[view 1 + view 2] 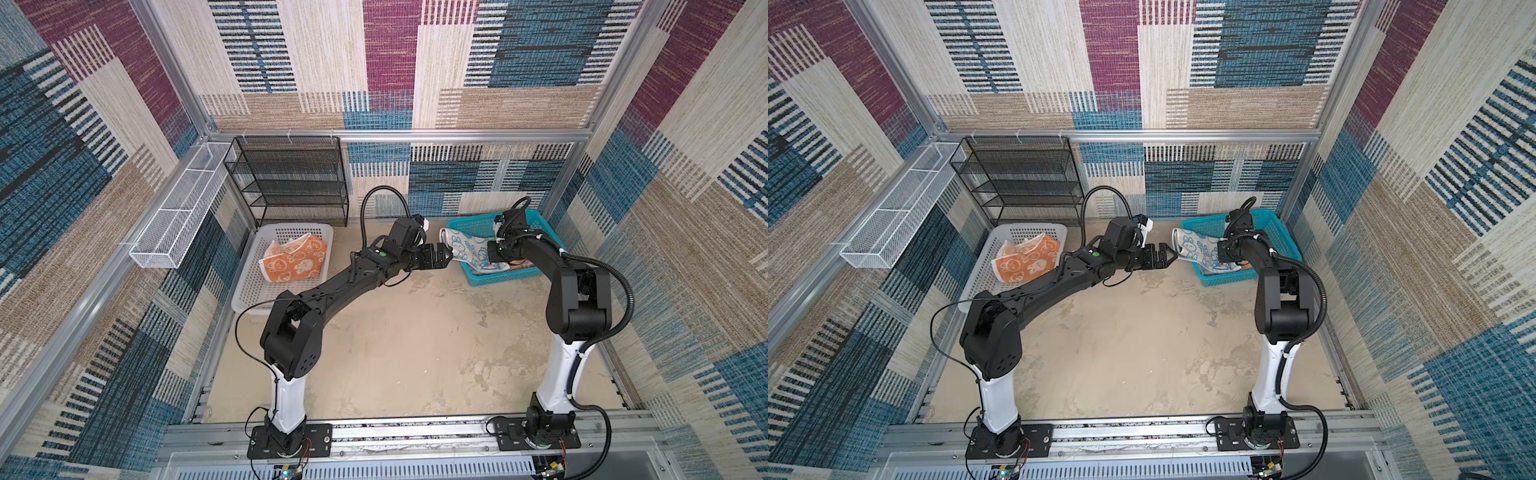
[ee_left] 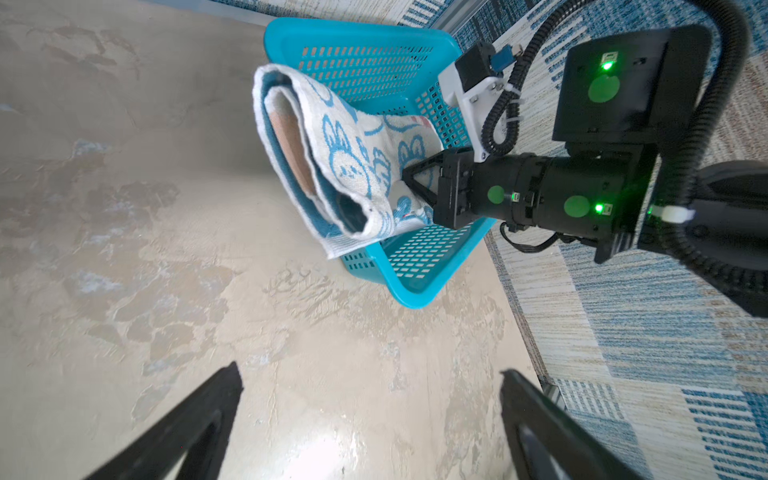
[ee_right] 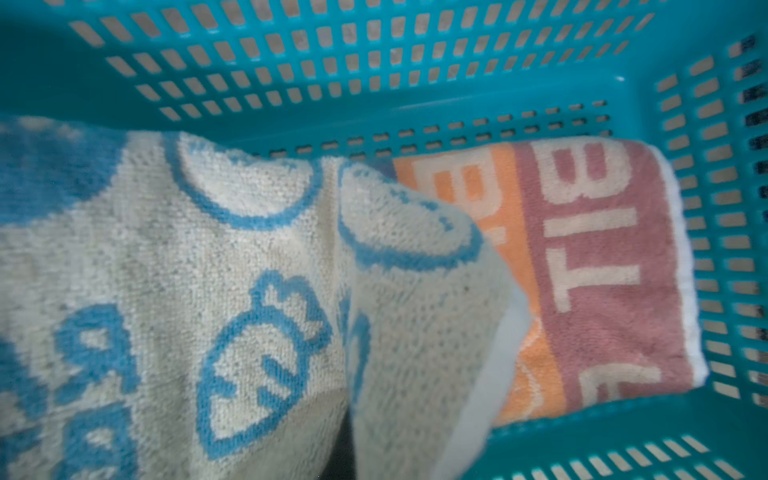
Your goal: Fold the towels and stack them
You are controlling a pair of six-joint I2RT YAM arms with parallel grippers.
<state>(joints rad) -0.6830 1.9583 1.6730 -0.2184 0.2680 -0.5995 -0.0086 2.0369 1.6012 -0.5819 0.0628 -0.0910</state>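
Left wrist view: right gripper [image 2: 409,185] is clenched on the rabbit towel [image 2: 345,166], holding it over the teal basket [image 2: 374,58].
Left gripper [image 1: 446,254]: jaws spread wide, grasping nothing, its tips just beside that towel's folded end.
Towel end: overhangs the basket rim toward the left gripper.
Right wrist view: letter towel [image 3: 602,270] lies flat on the basket floor, below the right gripper, partly under the gripped cloth.
Orange face towel [image 1: 295,259]: crumpled in the white basket [image 1: 249,299], well apart from both grippers.
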